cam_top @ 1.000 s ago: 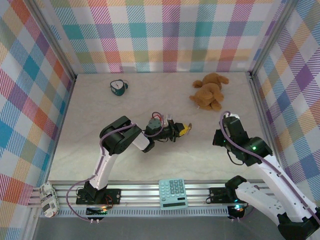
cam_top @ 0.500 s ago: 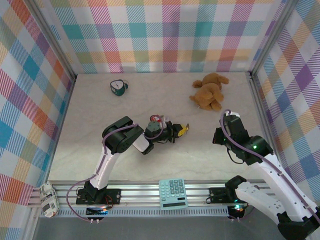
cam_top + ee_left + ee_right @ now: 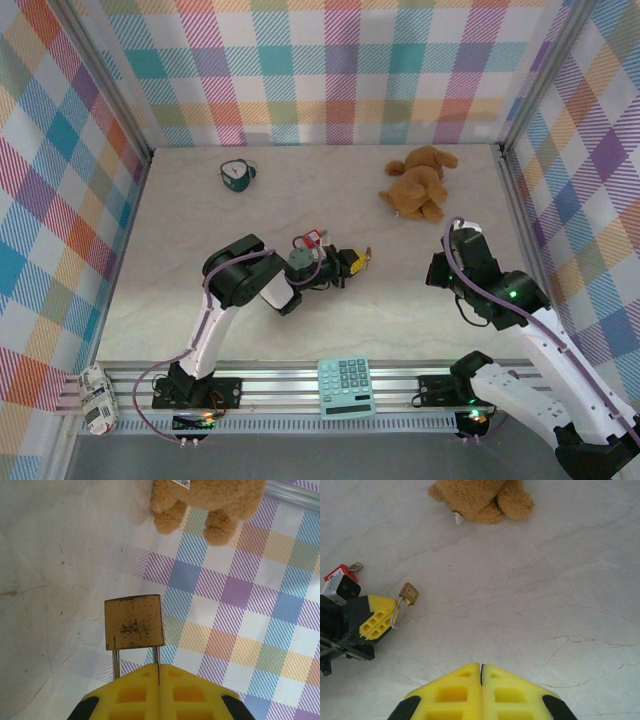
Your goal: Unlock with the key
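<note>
My left hand (image 3: 159, 670) is clamped on the brass padlock's (image 3: 134, 622) long shackle (image 3: 396, 615); my right hand (image 3: 481, 672) is pressed together, empty. The key (image 3: 355, 566), seemingly the small sliver beside the red padlock (image 3: 339, 573), lies ungrasped on the desk (image 3: 545, 580); pickup, insertion and turning remain.

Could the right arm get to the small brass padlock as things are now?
Probably yes. The brass padlock is held by its shackle in the left gripper, and nothing lies on the table between it and the right gripper. That gripper is shut, so it must open first.
</note>
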